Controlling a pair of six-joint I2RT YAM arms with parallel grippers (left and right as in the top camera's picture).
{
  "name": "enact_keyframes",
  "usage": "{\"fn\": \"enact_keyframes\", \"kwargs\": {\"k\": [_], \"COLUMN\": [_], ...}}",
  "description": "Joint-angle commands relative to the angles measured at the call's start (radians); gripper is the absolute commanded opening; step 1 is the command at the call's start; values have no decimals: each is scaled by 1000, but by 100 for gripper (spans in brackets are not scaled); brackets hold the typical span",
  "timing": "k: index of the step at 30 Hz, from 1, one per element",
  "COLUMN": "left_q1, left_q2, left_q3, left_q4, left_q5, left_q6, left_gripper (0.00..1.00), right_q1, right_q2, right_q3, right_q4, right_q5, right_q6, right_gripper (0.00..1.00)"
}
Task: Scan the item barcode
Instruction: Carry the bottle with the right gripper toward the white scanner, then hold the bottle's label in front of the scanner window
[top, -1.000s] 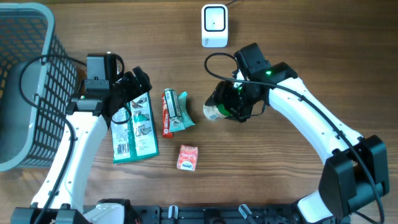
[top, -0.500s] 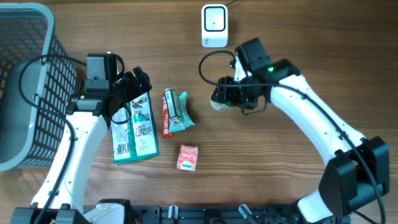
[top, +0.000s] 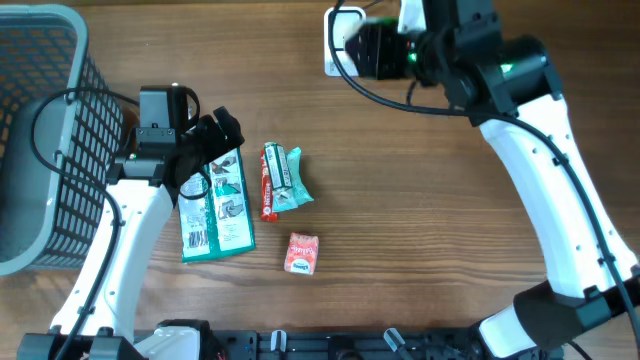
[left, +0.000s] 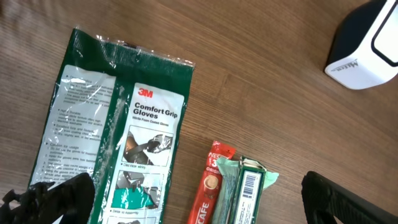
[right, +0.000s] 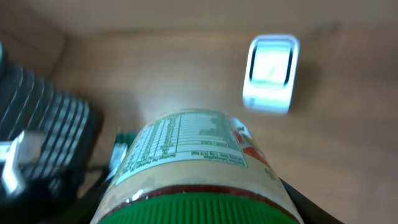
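Now, from overhead, we see the right gripper has swung from mid-table up to the scanner, so scanning looks imminent. The left gripper hangs spread above the gloves packet, and the basket looks empty. Our left wrist shows nothing held. Our right wrist shows jaws pinching the green-lidded jar just short of the scanner.

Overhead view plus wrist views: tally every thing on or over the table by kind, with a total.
Flat packets: 3 (gloves pack, red sachet, green packet)
Small box: 1
Jar: 1
Scanner: 1
Basket: 1
Total: 7
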Motion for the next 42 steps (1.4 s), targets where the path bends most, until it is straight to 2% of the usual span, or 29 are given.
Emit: {"fn": "enact_keyframes", "kwargs": {"k": [1, 8, 15, 24, 28, 42], "left_q1": [-2, -2, -2, -2, -2, -2], "left_q2": [-12, -12, -12, -12, -12, -12], "left_q3": [16, 16, 16, 16, 16, 16], "left_q4": [3, 3, 3, 3, 3, 3], "left_q5": [-13, -14, -14, -14, -13, -14], "left_q6": [4, 4, 4, 4, 4, 4], "left_gripper": [100, 100, 100, 100, 100, 100], "right_q1": [0, 0, 0, -2, -9, -41], "right_q2": [77, 296, 502, 585, 599, 688], "right_q3": [-38, -49, -49, -49, -49, -49], "right_q4": [156, 402, 659, 977, 1027, 1030], "right_q5": [104, 113, 273, 284, 284, 284], "right_q6": [-99, -124, -176, -176, -172, -165], "right_gripper": [4, 5, 4, 4, 4, 6]}}
